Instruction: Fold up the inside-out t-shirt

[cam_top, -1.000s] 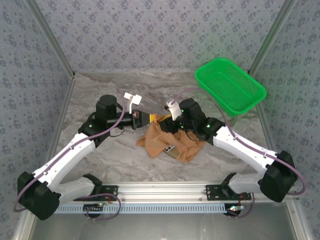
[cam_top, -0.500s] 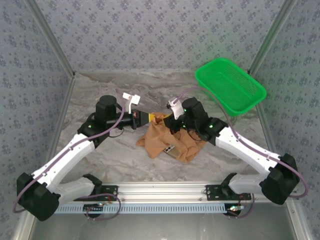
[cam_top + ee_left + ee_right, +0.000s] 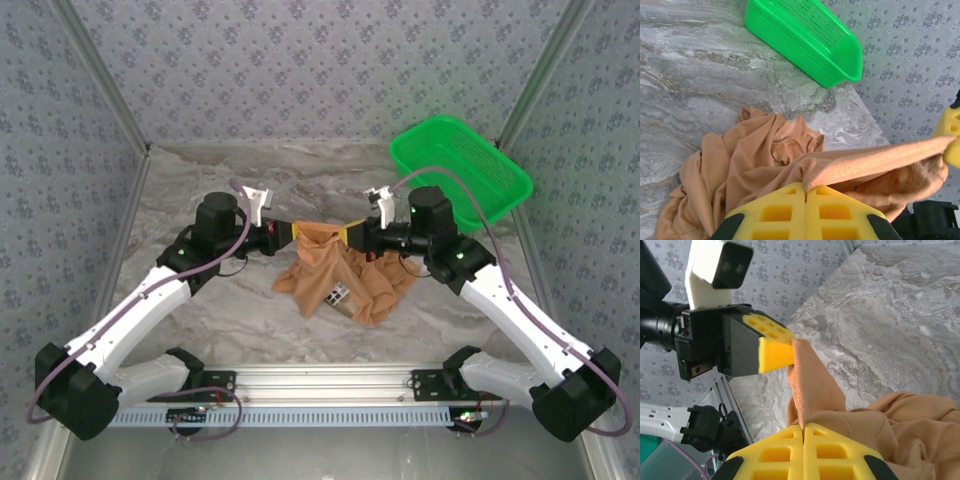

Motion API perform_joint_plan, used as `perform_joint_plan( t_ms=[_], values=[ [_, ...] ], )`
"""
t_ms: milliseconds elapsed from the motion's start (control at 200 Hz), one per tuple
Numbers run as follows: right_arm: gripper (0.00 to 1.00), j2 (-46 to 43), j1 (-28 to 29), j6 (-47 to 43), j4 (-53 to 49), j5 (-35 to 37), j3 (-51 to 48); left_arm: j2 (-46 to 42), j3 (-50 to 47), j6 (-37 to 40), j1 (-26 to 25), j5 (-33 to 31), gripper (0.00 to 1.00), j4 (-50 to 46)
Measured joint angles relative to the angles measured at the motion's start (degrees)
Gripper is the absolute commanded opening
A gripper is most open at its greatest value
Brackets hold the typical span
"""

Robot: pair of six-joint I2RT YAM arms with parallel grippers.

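The inside-out t-shirt (image 3: 335,272), orange-tan and crumpled, lies mid-table with a small white label (image 3: 338,295) near its front. A short stretch of its hem hangs taut between the two grippers. My left gripper (image 3: 293,236) is shut on the hem's left end, and in the left wrist view its yellow fingertips (image 3: 805,188) pinch the cloth (image 3: 755,160). My right gripper (image 3: 343,237) is shut on the other end, and in the right wrist view its gripper (image 3: 804,427) bites the fold of the shirt (image 3: 900,430). The left gripper's yellow pad (image 3: 775,349) faces it closely.
A green plastic mesh basket (image 3: 455,175) sits at the back right, partly over the table edge; it also shows in the left wrist view as the basket (image 3: 805,37). Patterned walls close in the marble table (image 3: 200,320). The aluminium rail (image 3: 320,385) runs along the near edge.
The right gripper has shut on the shirt's hem and its arm has swung right and back, drawing the hem taut. The left gripper kept its grip and barely moved.
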Motion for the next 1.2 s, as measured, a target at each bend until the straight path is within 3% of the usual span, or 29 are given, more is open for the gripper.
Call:
perform_joint_plan(
  t_ms=[135, 410, 595, 720, 854, 964, 1019, 1114, 1199],
  values=[
    [0.00, -0.55, -3.91, 3.30, -0.52, -0.07, -0.92, -0.11, -0.90, -0.09, 0.66, 1.92, 0.00, 1.20],
    [0.00, 0.52, -3.28, 2.05, -9.75, 11.52, 1.84, -2.40, -4.44, -3.89, 2.38, 12.41, 0.00, 8.94],
    [0.00, 0.59, -2.21, -0.94, -9.94, 11.98, 1.97, -2.45, -3.04, -3.26, 2.38, 6.03, 0.00, 3.04],
    [0.00, 0.48, -2.71, -2.60, -9.70, 11.50, 1.55, -1.31, -2.01, -2.08, 2.91, 1.20, 0.09, -0.92],
    [0.00, 0.42, -3.69, -4.17, -9.77, 9.14, 0.02, 0.44, -1.95, -0.98, 3.26, 0.24, 0.14, -2.45],
    [0.00, 0.42, -3.78, -5.18, -9.97, 8.26, -0.76, 1.14, -1.95, -0.59, 2.82, 1.22, 0.00, -2.58],
    [0.00, 0.42, -3.32, -5.70, -9.92, 8.68, -1.07, 1.18, -1.95, -0.48, 2.51, 1.51, 0.00, -2.58],
    [0.17, 0.70, -0.20, -6.19, -8.66, 10.25, -2.03, 1.18, -1.95, -0.28, 1.77, 2.21, 0.00, -2.54],
    [0.20, 2.60, 4.00, -6.40, -6.58, 11.17, -2.64, 1.18, -1.84, -0.26, 0.85, 2.56, 0.00, -2.73]
  ],
)
